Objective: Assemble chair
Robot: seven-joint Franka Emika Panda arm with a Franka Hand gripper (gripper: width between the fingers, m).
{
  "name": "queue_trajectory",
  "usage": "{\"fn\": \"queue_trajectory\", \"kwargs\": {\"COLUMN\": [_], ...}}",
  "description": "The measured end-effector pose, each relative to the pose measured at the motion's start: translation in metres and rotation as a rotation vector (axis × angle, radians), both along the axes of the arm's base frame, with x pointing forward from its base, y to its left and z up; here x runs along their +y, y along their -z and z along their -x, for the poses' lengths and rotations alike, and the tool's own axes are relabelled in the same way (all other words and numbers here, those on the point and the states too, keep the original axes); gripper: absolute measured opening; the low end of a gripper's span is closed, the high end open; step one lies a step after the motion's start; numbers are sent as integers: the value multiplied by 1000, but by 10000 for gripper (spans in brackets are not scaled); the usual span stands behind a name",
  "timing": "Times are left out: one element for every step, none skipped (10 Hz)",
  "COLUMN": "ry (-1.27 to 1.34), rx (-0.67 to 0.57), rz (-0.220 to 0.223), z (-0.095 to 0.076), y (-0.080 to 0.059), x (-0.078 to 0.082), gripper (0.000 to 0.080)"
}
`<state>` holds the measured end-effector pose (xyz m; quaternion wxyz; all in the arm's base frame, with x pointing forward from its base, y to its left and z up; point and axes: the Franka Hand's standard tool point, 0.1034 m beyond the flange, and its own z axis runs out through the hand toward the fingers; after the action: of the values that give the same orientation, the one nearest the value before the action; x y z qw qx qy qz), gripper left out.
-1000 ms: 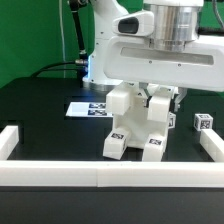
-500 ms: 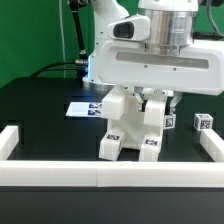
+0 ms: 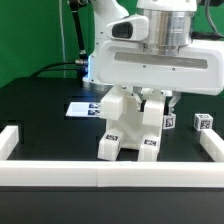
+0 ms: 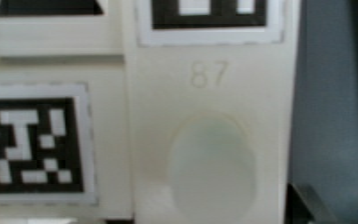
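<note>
shifting: gripper [image 3: 152,99] and chair [image 3: 133,126] edged toward the exterior view's left over the last second, then settled; probably lining up the next join.
grip: jaws about half open, clamped on the chair's upper end.
chair: on the black table [image 3: 40,120], just behind the front rail [image 3: 60,176].
axis: roughly upright, leaning; tagged feet face the camera.

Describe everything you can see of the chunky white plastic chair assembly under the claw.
The chunky white plastic chair assembly looks matte, made of thick blocky bars joined. Two bars reach toward the camera, each ending in a small black-and-white square tag. It seems to rest on the black table, inside the white border rails. The claw is clamped on its upper part. The wrist view shows a stamped 87 and an oval dimple.
</note>
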<state>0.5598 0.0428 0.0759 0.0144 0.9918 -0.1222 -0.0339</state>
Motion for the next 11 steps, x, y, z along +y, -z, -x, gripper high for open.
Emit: {"fn": "queue_trajectory", "kwargs": {"ry": [0, 0, 0, 0, 0, 0, 0, 0, 0, 3, 6], "rx": [0, 0, 0, 0, 0, 0, 0, 0, 1, 3, -2], "rz": [0, 0, 0, 0, 0, 0, 0, 0, 0, -2, -3], "z": [0, 0, 0, 0, 0, 0, 0, 0, 0, -1, -2], "y": [0, 0, 0, 0, 0, 0, 0, 0, -1, -4, -7], "x": [0, 0, 0, 0, 0, 0, 0, 0, 0, -1, -2], "gripper": [288, 470, 587, 587, 638, 646, 646, 649, 649, 649, 649]}}
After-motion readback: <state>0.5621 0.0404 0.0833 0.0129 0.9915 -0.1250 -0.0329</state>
